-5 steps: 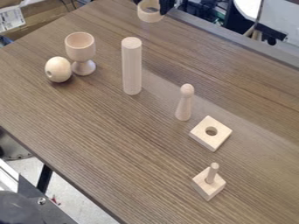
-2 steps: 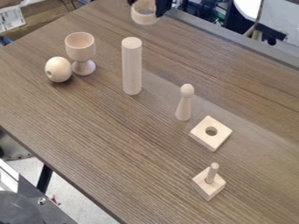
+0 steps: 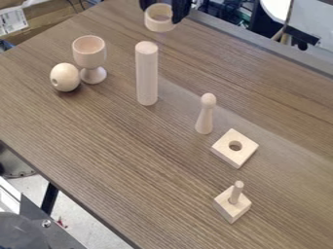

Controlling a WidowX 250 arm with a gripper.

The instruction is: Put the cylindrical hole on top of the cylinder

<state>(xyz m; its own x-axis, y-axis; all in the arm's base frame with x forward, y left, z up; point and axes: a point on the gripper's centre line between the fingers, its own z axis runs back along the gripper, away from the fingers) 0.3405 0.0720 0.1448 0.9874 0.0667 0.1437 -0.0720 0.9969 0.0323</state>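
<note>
At the top edge of the camera view the black gripper [image 3: 164, 10] is shut on a pale wooden ring [image 3: 158, 26], one finger at either side of it. The ring's round opening faces up and toward the camera. Just below it in the view, the tall wooden cylinder [image 3: 147, 75] stands upright on the table, its flat top uncovered. Ring and cylinder are apart.
A wooden goblet [image 3: 90, 52] and a round ball [image 3: 65, 77] stand left of the cylinder. To its right are a peg figure [image 3: 205, 115], a square block with a hole [image 3: 223, 150] and a square base with a peg [image 3: 224, 206].
The gripper and the ring in it have come slightly further into view, down and a little left, toward the cylinder. The pieces on the table have not moved.
</note>
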